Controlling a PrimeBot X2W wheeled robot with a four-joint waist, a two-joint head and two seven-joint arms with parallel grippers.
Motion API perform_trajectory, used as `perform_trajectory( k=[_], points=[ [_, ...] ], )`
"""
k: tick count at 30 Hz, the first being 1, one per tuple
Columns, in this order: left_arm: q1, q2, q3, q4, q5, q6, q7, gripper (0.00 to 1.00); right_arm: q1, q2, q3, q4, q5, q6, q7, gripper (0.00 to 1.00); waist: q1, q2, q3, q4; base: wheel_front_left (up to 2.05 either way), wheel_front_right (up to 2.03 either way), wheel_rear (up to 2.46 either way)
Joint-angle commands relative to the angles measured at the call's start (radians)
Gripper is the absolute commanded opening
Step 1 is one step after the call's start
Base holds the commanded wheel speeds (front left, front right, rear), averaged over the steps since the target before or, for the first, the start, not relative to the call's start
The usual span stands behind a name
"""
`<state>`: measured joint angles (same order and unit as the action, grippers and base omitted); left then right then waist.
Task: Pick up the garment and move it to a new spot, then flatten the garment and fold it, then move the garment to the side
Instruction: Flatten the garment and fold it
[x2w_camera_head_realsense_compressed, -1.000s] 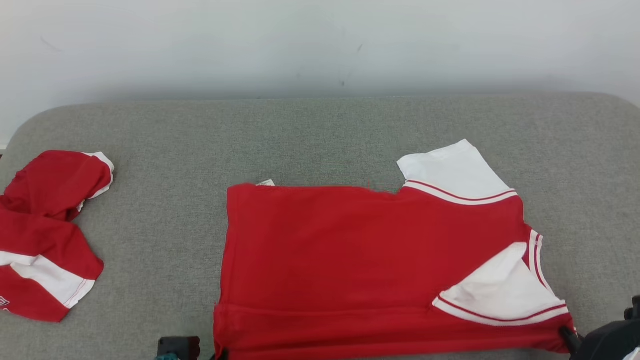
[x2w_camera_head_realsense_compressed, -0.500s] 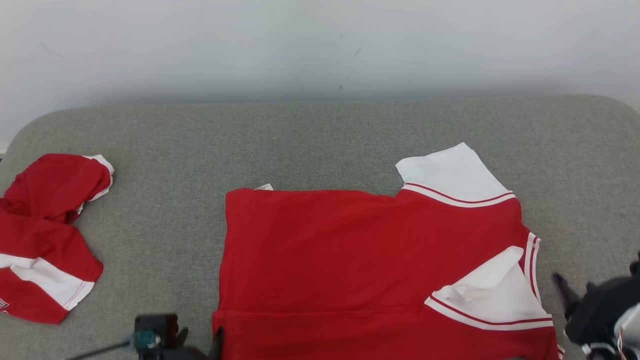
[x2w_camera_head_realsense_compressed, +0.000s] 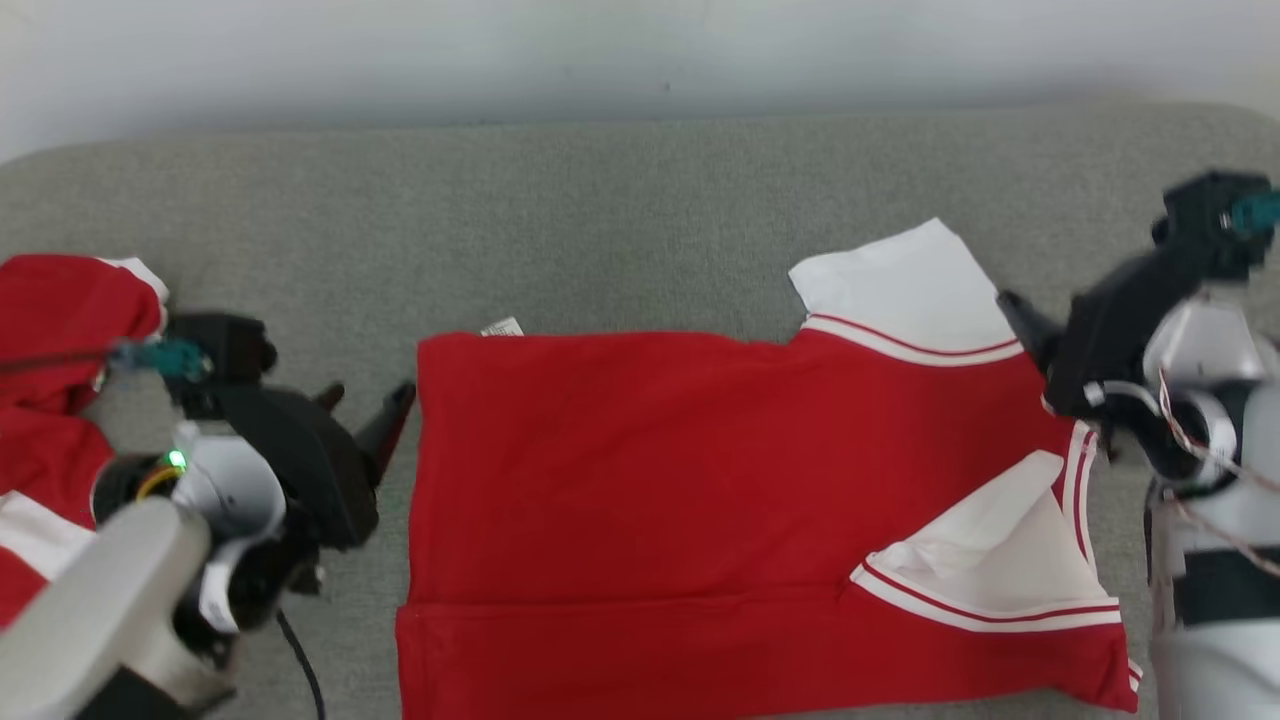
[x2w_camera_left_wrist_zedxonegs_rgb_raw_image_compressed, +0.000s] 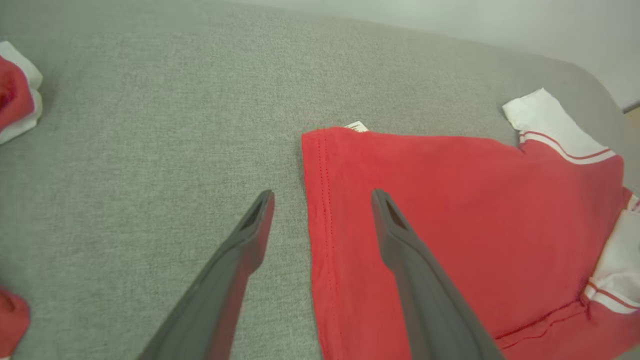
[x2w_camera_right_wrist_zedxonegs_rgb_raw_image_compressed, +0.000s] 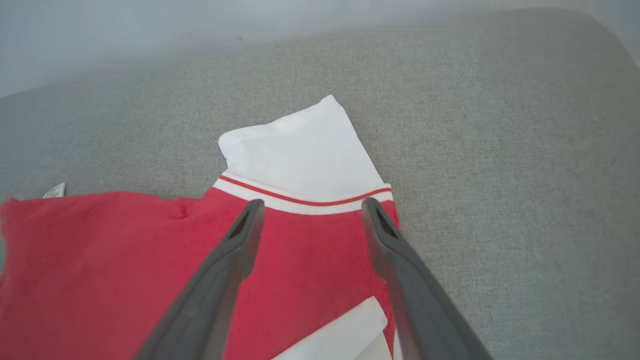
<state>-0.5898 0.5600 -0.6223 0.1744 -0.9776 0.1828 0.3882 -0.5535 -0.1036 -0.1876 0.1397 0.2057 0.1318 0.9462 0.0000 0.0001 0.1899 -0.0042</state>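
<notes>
Showing two pincers, both open and empty, at opposite ends of a spread garment. The left pincer (x2w_camera_left_wrist_zedxonegs_rgb_raw_image_compressed: 322, 194) has its fingers wide apart and straddles the garment's left edge: in the left wrist view one finger lies over bare grey cloth and the other over red fabric. Whether either finger touches what is under it cannot be told. The right pincer (x2w_camera_right_wrist_zedxonegs_rgb_raw_image_compressed: 312, 201) is likewise spread. In the right wrist view both of its fingers point over the red body, their tips just short of the striped white band of the far sleeve (x2w_camera_head_realsense_compressed: 900, 290).

The garment (x2w_camera_head_realsense_compressed: 650, 480), red with white sleeves, lies flat in a roughly rectangular shape at the middle and right of the head view, on the grey fabric-covered surface (x2w_camera_head_realsense_compressed: 600, 220). A seam or fold line runs across it near its front edge. The near sleeve (x2w_camera_head_realsense_compressed: 1000, 550) is turned inward and rests on the red body. A small white label (x2w_camera_head_realsense_compressed: 500, 327) juts out at the far left corner.

A second garment (x2w_camera_head_realsense_compressed: 60, 320), red and white and crumpled, lies at the left end of the surface, well apart from the first. A pale wall (x2w_camera_head_realsense_compressed: 600, 50) stands behind the surface.
</notes>
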Motion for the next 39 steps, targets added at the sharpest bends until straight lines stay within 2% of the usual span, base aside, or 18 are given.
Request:
perform_trajectory(
  k=[1, 6, 15, 19, 32, 39],
  points=[
    [-0.057, -0.004, 0.027, 0.019, -0.049, -0.024, 0.035, 1.00, -0.078, -0.008, 0.025, 0.034, 0.015, -0.002, 0.007, 1.00, 0.0000, -0.0001, 0.087, -0.027, 0.00, 0.00, 0.00],
    [-0.175, 0.010, 0.064, 0.064, -0.102, -0.054, 0.121, 1.00, -0.237, -0.021, 0.075, 0.136, 0.006, -0.002, -0.017, 1.00, 0.0000, -0.0001, 0.170, -0.040, 0.00, 0.00, 0.00],
    [-0.277, 0.051, 0.048, 0.072, -0.081, -0.055, 0.218, 1.00, -0.402, -0.005, 0.134, 0.264, 0.015, -0.002, -0.109, 1.00, 0.0000, -0.0001, 0.273, -0.056, 0.00, 0.00, 0.00],
    [-0.285, 0.044, 0.052, 0.042, -0.102, -0.051, 0.233, 1.00, -0.429, -0.021, 0.145, 0.323, 0.023, -0.002, -0.159, 1.00, 0.0000, -0.0001, 0.286, -0.052, 0.00, 0.00, 0.00],
    [-0.278, 0.087, 0.032, -0.039, -0.090, -0.016, 0.297, 1.00, -0.459, -0.038, 0.156, 0.416, 0.033, -0.002, -0.234, 1.00, 0.0000, -0.0001, 0.285, -0.048, 0.00, 0.00, 0.00],
    [-0.296, 0.081, 0.027, -0.002, -0.066, 0.003, 0.288, 1.00, -0.482, -0.025, 0.179, 0.438, 0.046, -0.002, -0.253, 1.00, 0.0000, -0.0001, 0.312, -0.071, 0.00, 0.00, 0.00]
  ],
)
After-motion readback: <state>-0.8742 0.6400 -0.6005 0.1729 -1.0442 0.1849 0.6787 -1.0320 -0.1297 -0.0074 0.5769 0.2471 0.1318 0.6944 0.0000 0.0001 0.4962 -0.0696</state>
